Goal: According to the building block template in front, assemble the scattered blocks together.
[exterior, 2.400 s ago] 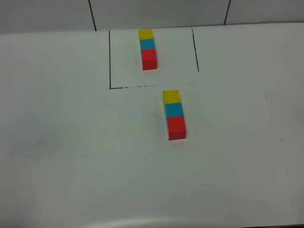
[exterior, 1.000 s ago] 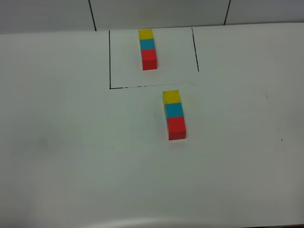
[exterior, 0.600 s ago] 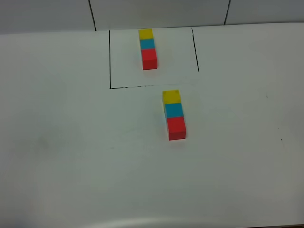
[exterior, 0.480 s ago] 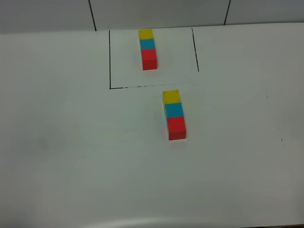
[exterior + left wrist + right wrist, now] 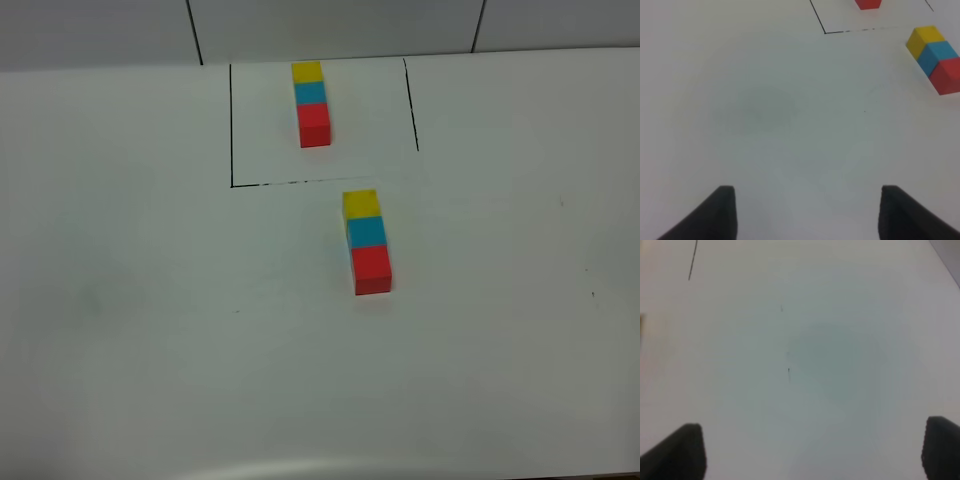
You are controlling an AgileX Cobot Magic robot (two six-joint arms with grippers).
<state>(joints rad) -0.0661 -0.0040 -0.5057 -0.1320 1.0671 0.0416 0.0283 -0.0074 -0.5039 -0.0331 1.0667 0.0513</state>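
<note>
— Nothing has shifted: scattered blocks (image 5: 367, 241) sit joined yellow-blue-red just outside the outline, matching the building block template (image 5: 312, 103)
— Grippers?
— Left gripper (image 5: 807, 212) and right gripper (image 5: 815, 452) spread, empty; assembly looks finished, no move needed

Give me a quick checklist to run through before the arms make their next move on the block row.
1. Colour order of the scattered blocks matches the building block template, yellow, blue, red: ok.
2. The three loose cubes touch in one row: ok.
3. Row is as straight as the template: cannot tell; it looks slightly skewed.
4. Left end effector open and holding nothing: ok.
5. Right end effector open and holding nothing: ok.
6. Both arms out of the exterior high view, away from the blocks: ok.
</note>
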